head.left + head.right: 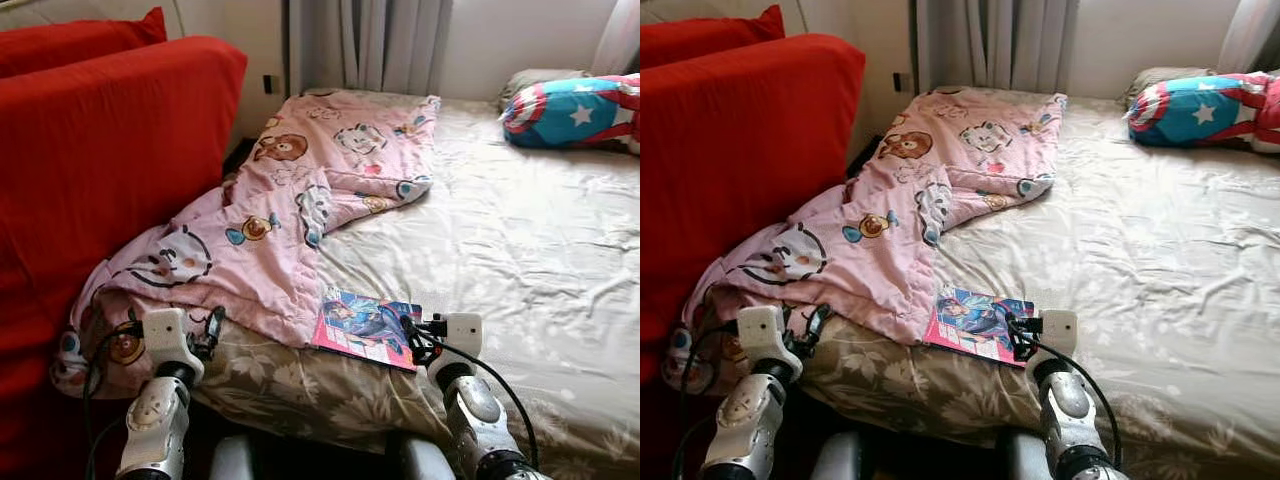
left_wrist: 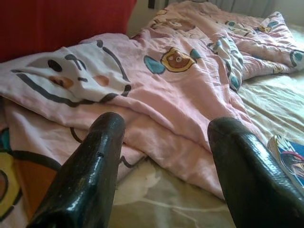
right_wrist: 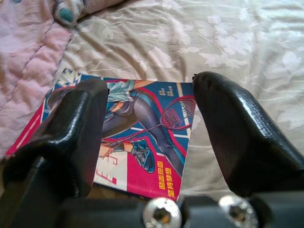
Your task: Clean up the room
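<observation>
A colourful comic book (image 1: 367, 326) lies flat near the bed's front edge, its left side tucked under a crumpled pink cartoon blanket (image 1: 290, 215). My right gripper (image 1: 411, 338) hovers open just at the book's right edge; the right wrist view shows the book (image 3: 142, 137) between and beyond the two black fingers (image 3: 237, 128). My left gripper (image 1: 208, 335) is open over the blanket's lower left corner, where the pink blanket (image 2: 156, 90) spreads ahead of its fingers (image 2: 90, 171).
The bed (image 1: 520, 260) has a beige floral sheet. A red sofa (image 1: 90, 170) stands against its left side. A blue, red and white star pillow (image 1: 575, 110) lies at the head. Grey curtains (image 1: 370, 45) hang behind.
</observation>
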Controlling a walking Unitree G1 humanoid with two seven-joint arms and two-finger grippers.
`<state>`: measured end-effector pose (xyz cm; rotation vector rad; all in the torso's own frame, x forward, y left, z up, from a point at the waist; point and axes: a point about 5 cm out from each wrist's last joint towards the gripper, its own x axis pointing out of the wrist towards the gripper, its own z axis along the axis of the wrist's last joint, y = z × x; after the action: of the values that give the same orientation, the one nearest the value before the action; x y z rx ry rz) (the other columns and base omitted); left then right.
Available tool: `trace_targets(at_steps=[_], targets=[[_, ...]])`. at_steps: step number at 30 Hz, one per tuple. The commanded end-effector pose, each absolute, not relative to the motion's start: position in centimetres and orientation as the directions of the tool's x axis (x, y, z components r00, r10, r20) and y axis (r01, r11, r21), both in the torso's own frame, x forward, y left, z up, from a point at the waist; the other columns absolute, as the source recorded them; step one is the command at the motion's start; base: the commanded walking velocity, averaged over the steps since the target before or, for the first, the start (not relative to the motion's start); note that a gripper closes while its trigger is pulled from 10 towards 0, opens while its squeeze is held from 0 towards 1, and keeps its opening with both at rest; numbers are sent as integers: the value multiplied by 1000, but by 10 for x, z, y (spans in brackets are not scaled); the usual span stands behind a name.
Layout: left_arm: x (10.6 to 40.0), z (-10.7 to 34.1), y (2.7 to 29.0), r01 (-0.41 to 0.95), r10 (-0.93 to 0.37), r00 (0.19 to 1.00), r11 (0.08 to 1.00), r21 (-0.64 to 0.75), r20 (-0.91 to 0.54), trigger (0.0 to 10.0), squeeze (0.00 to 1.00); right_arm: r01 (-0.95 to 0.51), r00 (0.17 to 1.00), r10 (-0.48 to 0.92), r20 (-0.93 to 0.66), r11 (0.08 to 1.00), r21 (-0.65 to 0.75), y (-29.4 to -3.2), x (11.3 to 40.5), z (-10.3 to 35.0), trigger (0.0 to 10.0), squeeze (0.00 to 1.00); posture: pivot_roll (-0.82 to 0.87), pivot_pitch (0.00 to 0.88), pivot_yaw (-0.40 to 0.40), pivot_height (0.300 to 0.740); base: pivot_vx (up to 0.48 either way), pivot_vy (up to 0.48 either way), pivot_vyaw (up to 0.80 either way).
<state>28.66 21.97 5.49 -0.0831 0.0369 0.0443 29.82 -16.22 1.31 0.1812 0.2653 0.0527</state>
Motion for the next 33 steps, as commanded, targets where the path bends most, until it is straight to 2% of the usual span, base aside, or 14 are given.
trace_targets(at_steps=[1, 6, 11, 13, 22, 26, 33], targets=[[285, 57, 223, -45, 43, 998, 996, -71, -36, 10000, 0, 42, 958, 26, -286, 973, 227, -168, 300, 12, 10000, 0, 80, 0, -25, 574, 0, 0, 0], [283, 61, 220, -26, 25, 999, 998, -64, -25, 10000, 0, 110, 947, -16, -321, 955, 275, -176, 302, 11, 10000, 0, 83, 30, -25, 574, 0, 0, 0], [274, 64, 211, 0, -1, 1000, 998, -57, -23, 10000, 0, 168, 932, -37, -361, 926, 339, -183, 305, 11, 10000, 0, 102, 112, -16, 574, 0, 0, 0], [271, 64, 210, 3, -4, 1000, 998, -55, -25, 10000, 0, 174, 930, -36, -366, 920, 352, -182, 305, 10, 10000, 0, 103, 117, -14, 574, 0, 0, 0], [245, 80, 214, 21, -21, 999, 1000, -16, -24, 10000, 0, 137, 929, 44, -367, 883, 450, -172, 306, 9, 10000, 0, 158, 246, 13, 574, 0, 0, 0], [241, 83, 216, 14, -14, 999, 1000, -7, -29, 10000, 0, 136, 928, 51, -369, 875, 464, -171, 306, 9, 10000, 0, 171, 270, 10, 574, 0, 0, 0], [216, 82, 214, 20, -18, 995, 1000, 17, -95, 10000, 0, 98, 929, 107, -354, 852, 515, -161, 302, 5, 10000, 0, 191, 309, 28, 574, 0, 0, 0]])
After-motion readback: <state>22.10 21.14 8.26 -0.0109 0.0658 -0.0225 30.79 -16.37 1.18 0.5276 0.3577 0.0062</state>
